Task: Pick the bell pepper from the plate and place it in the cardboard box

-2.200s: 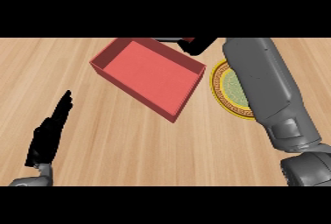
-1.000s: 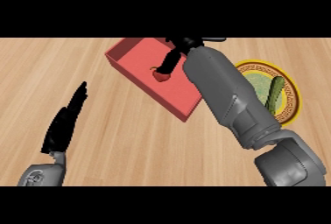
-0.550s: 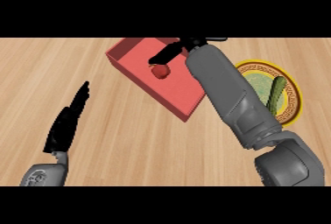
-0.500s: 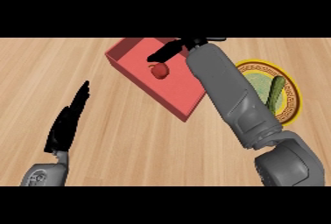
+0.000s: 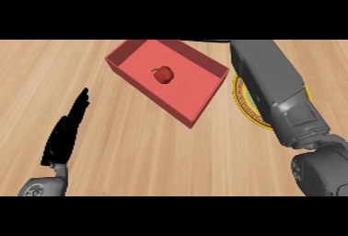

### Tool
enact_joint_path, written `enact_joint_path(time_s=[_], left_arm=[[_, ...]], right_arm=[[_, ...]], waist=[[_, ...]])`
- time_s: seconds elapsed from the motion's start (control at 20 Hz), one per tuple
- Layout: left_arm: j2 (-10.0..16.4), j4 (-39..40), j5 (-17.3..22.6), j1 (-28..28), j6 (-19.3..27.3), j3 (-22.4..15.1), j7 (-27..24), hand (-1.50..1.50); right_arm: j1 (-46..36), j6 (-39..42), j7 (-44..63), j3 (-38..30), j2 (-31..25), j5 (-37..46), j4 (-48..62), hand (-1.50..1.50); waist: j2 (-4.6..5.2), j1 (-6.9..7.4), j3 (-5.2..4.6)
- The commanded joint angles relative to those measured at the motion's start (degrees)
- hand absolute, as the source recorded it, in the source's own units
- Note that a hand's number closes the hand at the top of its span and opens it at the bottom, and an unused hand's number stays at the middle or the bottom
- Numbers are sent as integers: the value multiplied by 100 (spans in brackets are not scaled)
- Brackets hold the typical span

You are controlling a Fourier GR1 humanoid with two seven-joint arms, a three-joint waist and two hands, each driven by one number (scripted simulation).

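A small red bell pepper [image 5: 162,74] lies inside the red open box [image 5: 197,113], near its middle, with nothing touching it. My right forearm [image 5: 272,87] runs from the lower right up to the view's top edge, beside the box's right wall. Of my right hand only a thin black sliver [image 5: 207,41] shows at that edge. The forearm covers most of the yellow-rimmed plate [image 5: 242,100], so only its left rim shows. My left hand [image 5: 65,133] rests open on the counter at the lower left, well away from the box.
The wooden counter [image 5: 136,152] stretches around the box and the plate. What lies on the plate is hidden under my right forearm.
The right hand was over the box with the pepper; the pepper now lies free inside it. The right arm has swung right, over the plate, and the hand has left the view's top.
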Motion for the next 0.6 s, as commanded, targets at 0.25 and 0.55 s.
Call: enact_joint_path(time_s=[0.25, 0.55], left_arm=[[-10, -71, -5, 83, -12, -10, 8, 0], [-36, -208, 5, 64, 4, -15, 79, 0]], right_arm=[[539, 813, -376, -545, -1326, -446, 134, -150], [922, 1697, -777, -460, -2060, -335, 237, -150]], waist=[[16, -83, 8], [53, 17, 20]])
